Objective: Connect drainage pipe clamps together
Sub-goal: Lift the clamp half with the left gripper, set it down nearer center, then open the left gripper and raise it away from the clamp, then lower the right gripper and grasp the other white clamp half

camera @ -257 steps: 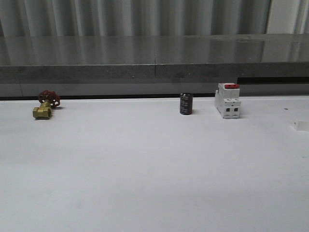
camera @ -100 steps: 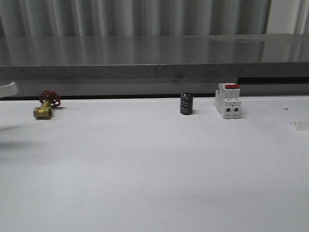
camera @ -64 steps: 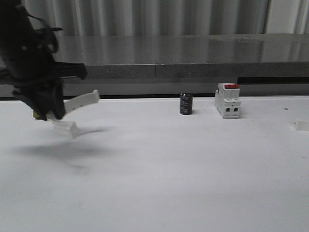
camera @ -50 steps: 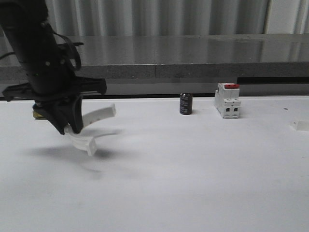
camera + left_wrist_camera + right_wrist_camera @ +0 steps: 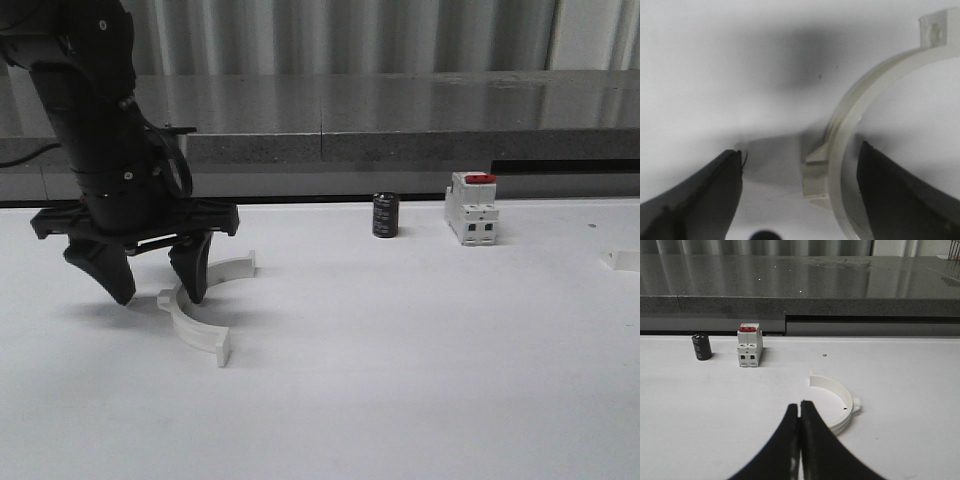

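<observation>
Clamp half lies on table between the spread left hand fingers

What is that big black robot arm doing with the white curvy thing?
The left pincer is open over one white clamp half lying on the table, one finger on each side of its curve. The other clamp half lies apart, in front of the right pincer, which is shut and holds nothing. The two halves are not joined yet.
</observation>
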Controlling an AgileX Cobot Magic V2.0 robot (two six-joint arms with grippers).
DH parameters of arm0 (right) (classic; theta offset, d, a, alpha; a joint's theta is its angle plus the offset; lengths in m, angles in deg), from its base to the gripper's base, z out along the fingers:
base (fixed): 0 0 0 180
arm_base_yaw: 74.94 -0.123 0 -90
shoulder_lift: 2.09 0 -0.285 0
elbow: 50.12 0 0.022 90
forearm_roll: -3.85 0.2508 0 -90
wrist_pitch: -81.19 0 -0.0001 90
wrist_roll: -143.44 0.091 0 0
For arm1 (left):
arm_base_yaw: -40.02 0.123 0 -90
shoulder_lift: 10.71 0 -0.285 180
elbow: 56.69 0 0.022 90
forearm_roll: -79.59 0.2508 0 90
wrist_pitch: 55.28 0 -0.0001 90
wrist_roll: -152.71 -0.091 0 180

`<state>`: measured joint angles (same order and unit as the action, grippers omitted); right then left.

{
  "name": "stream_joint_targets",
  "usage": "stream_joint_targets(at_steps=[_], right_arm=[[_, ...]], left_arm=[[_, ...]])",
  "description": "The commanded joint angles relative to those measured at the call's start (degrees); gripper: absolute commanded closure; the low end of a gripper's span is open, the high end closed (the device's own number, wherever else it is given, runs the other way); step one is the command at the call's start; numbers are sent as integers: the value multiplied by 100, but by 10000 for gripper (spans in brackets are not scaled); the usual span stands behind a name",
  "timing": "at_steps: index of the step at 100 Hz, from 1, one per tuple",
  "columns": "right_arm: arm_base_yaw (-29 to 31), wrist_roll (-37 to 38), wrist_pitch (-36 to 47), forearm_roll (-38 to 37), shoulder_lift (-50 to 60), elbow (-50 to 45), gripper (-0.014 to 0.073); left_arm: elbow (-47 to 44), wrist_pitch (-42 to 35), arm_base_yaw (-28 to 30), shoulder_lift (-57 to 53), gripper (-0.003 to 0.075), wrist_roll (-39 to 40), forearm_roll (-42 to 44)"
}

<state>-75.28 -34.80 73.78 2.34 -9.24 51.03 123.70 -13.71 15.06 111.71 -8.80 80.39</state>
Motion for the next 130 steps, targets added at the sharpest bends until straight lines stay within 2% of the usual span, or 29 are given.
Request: stream_joint_targets(at_steps=[1,26,46,60,86,109,119,130], right_arm=[[17,-10,468,-4,109,114,660],[17,-10,468,-4,109,114,660],[17,-10,468,-4,109,114,660],[17,-10,468,-4,109,114,660],[17,-10,468,-4,109,114,660],[17,-10,487,-4,109,114,660],[17,-10,487,-4,109,114,660],[17,-10,487,-4,109,114,660]], left_arm=[[158,-213,-50,-658,230,71,177],[-160,-373,512,-2105,230,-295,273],[-1071,-735,1369,-3632,230,-469,239],[-1954,-951,1715,-4806,230,-494,249],[-3608,-1083,1806,-6871,230,-494,353],[-4533,-1095,1806,-8345,232,-494,435],[-4812,-1095,1806,-8801,300,-494,435],[-4995,-1095,1806,-9171,449,-494,439]])
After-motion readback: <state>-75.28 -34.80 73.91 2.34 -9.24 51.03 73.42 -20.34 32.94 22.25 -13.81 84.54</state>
